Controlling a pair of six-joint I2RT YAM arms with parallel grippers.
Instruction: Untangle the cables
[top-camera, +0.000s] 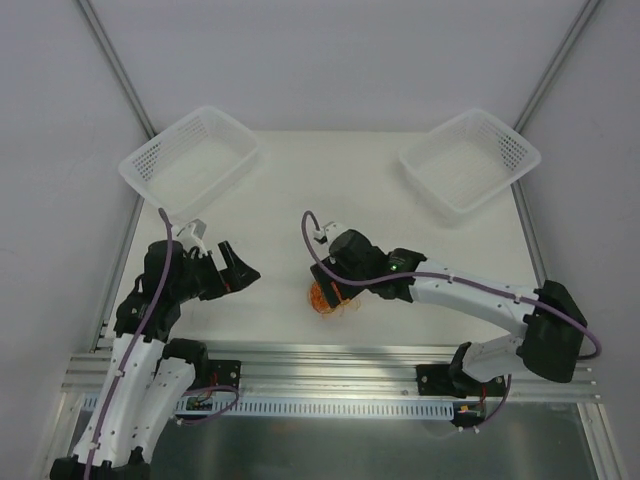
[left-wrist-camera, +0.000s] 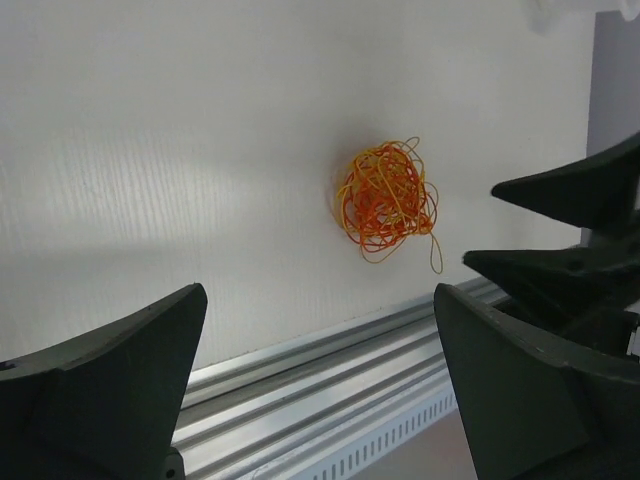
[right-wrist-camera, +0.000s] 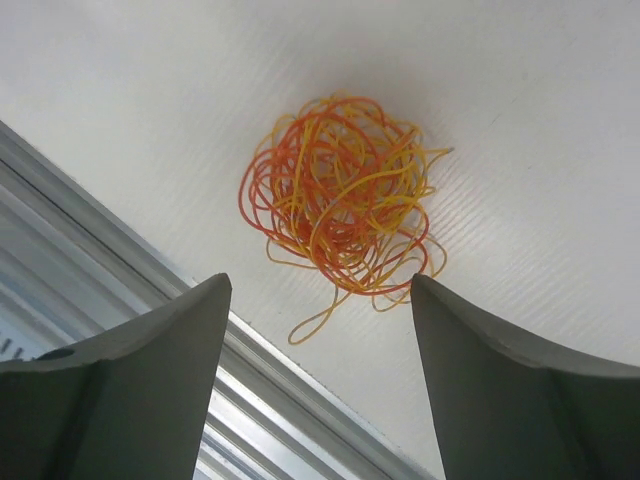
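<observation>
Two baskets (top-camera: 190, 160) (top-camera: 470, 162) stood at the far corners of a white table (top-camera: 350, 190) between pale walls. One ball of cables (right-wrist-camera: 340, 200) lay near the front rail (top-camera: 330, 362) under the right gripper (right-wrist-camera: 318, 285), jaws apart; the left gripper (left-wrist-camera: 318, 300) gaped too.

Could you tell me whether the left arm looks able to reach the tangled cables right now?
Probably yes: the left gripper is open, with bare table between it and the cables. The open right gripper hangs just over them, though, and could crowd the approach.

One overhead, two close on cables (right-wrist-camera: 340, 195)
</observation>
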